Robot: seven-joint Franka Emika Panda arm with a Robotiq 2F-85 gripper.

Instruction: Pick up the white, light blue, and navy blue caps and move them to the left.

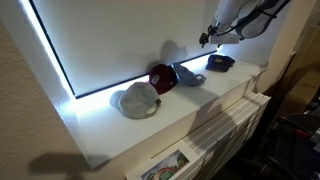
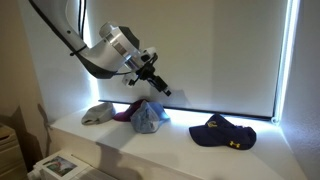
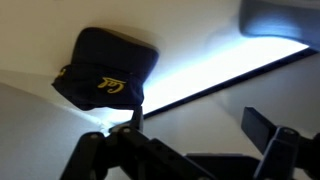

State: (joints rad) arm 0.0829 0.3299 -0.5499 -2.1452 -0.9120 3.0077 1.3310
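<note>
Hovering above the sill (image 2: 180, 150) with gripper (image 2: 163, 88) spread open and empty, likely lining up the navy cap (image 3: 105, 72) at ten o'clock in wrist view, before the light blue cap (image 2: 148, 118) and white cap (image 2: 97, 113).

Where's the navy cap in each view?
In an exterior view: navy cap upper right, at the ledge's far end.
In an exterior view: lower right, on the ledge.
Wrist view: upper left.
Shared landmark: the bright gap along the blind's edge.
</note>
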